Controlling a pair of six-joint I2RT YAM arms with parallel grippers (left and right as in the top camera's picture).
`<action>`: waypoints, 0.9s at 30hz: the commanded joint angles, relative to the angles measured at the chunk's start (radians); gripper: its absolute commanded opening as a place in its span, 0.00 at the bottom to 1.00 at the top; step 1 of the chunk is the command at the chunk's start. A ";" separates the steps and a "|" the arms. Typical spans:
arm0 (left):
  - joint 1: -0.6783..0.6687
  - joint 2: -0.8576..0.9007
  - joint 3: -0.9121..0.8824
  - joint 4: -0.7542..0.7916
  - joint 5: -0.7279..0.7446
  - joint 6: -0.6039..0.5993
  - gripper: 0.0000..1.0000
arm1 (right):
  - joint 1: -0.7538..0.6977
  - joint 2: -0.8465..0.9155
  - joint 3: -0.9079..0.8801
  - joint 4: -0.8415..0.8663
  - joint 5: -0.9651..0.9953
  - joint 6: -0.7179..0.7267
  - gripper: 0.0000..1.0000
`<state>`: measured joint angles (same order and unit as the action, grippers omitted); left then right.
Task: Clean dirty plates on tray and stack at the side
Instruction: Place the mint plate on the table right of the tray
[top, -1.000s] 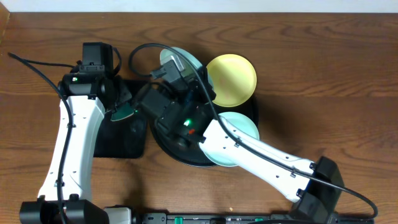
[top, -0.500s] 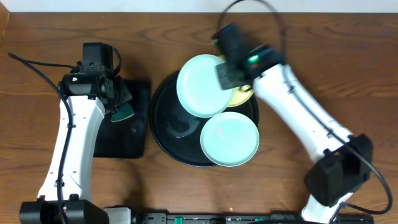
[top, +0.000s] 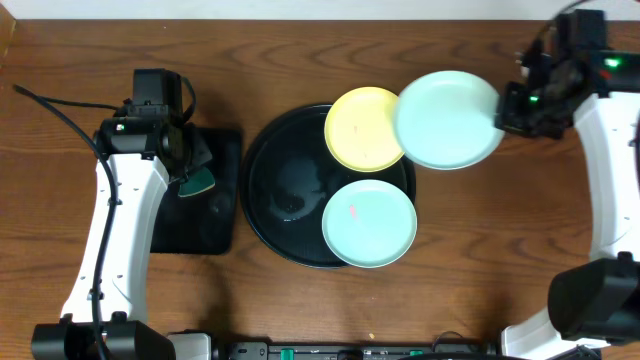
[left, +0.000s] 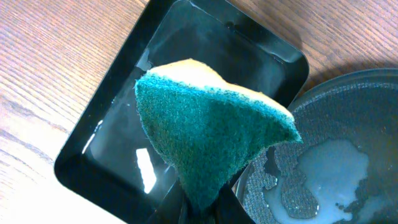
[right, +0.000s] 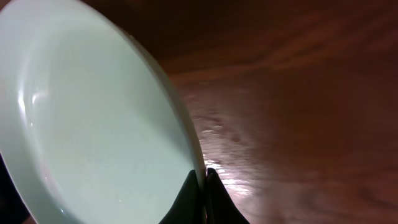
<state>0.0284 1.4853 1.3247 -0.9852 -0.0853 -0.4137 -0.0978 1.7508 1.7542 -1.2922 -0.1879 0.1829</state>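
Note:
My right gripper is shut on the rim of a mint-green plate and holds it in the air to the right of the round black tray. The wrist view shows that plate pinched by its edge in my right gripper. A yellow plate and a second mint-green plate lie on the tray's right side. My left gripper is shut on a green and yellow sponge over the small rectangular tray; its jaws grip the sponge's tip.
Soapy water lies on the round tray's floor. The small rectangular black tray sits left of the round tray. Bare wooden table lies right of the round tray. A cable runs to the left arm.
My right arm has swung from over the tray's left to the far right, carrying the mint-green plate off the tray and uncovering the yellow plate. The left arm has not moved.

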 joint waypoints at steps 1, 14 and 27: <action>0.004 0.007 0.014 -0.002 -0.012 0.017 0.08 | -0.056 -0.013 -0.061 0.027 0.062 -0.028 0.01; 0.004 0.007 0.014 -0.002 -0.012 0.018 0.07 | -0.105 -0.014 -0.473 0.395 0.082 -0.042 0.01; 0.004 0.007 0.014 -0.001 -0.012 0.018 0.07 | -0.135 -0.013 -0.672 0.631 0.086 -0.088 0.06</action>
<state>0.0284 1.4857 1.3247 -0.9863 -0.0853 -0.4137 -0.2298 1.7504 1.1000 -0.6750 -0.1032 0.1211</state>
